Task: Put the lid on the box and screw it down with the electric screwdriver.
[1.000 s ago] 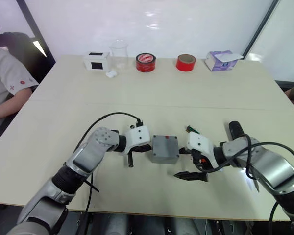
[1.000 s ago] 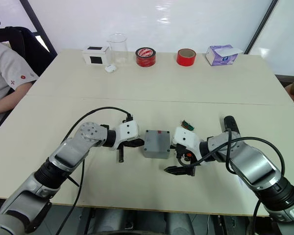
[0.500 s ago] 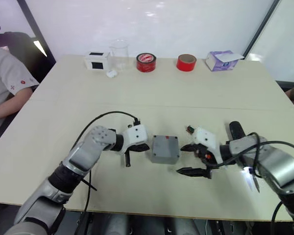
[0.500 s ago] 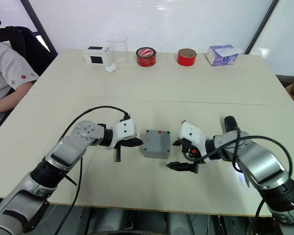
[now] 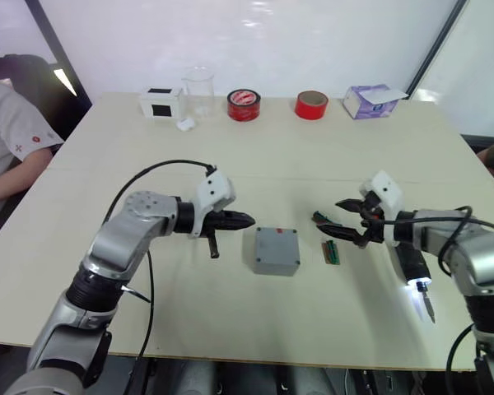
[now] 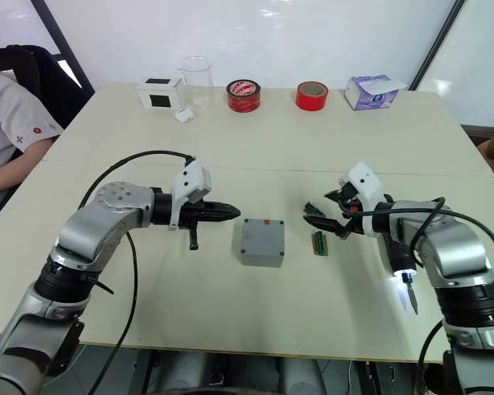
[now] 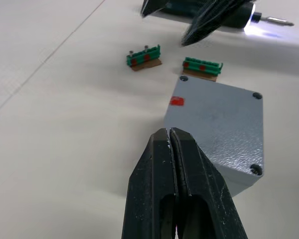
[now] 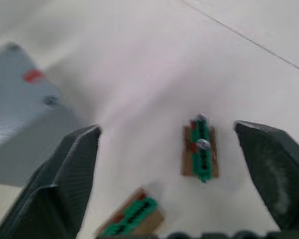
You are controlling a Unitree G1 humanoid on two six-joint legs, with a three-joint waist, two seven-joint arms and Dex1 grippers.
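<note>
The lid point(image 7: 217, 119) has a speckled, matt grey finish, like cast metal or plastic. The table point(image 5: 255, 156) is smooth and pale with a faint sheen. The left hand point(image 7: 172, 144) has glossy black plastic fingers.

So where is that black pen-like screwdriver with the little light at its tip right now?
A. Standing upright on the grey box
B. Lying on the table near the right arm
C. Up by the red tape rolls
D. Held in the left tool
B: the electric screwdriver lies flat on the table beside the right arm with its tip light glowing, while the right tool is open and holds nothing.
</note>
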